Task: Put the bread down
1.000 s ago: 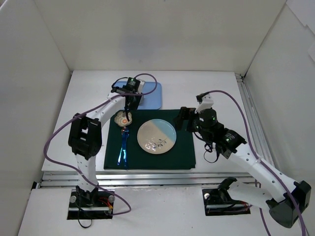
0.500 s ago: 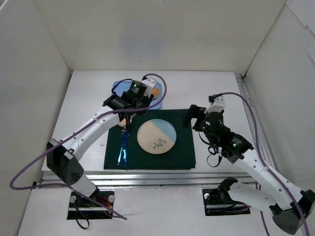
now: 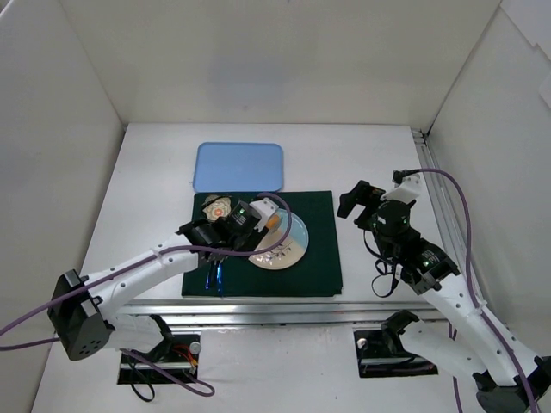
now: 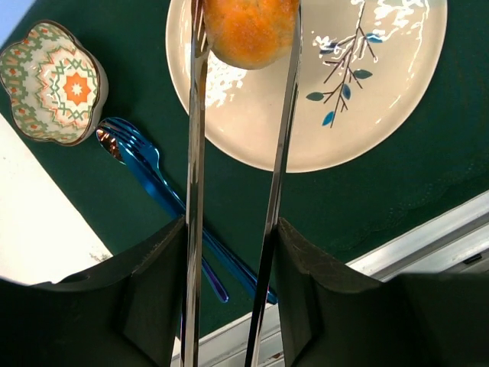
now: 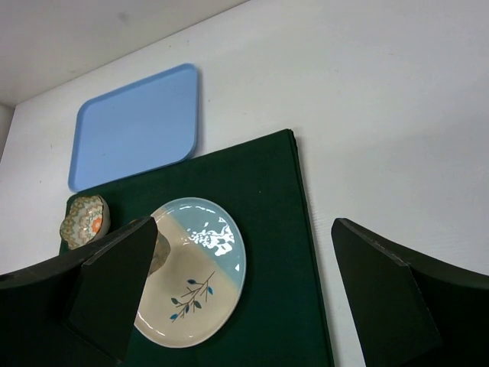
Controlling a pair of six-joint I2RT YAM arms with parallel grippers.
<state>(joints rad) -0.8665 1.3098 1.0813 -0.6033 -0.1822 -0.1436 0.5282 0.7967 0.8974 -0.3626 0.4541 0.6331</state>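
1. White walls box in a white table, and the two arm bases are bolted at its near edge.
2. A dark green mat lies on the middle of the table, its near edge close to the table's near rail.
3. Blue metallic cutlery lies at the mat's near left, a fork among the pieces with its tines toward the far side. The left arm crosses above part of it.
4. To the right of the cutlery, a round plate sits on the mat. It is cream on its near left and pale blue on its far right, with a painted leafy sprig.
5. The left gripper hangs over the left part of the plate. Its long thin metal fingers stand a narrow way apart and press the bread from both sides. The small orange-brown bun is clamped between them near their tips.
6. The bread is over the plate's cream area; whether its underside touches the plate cannot be told.
7. The right gripper hovers just right of the mat's far right corner, its dark fingers spread wide with nothing between them.
8. A small flower-shaped patterned dish with an orange centre stands at the mat's far left corner, apart from the plate.
9. A pale blue tray lies flat on the table just beyond the mat's far edge.
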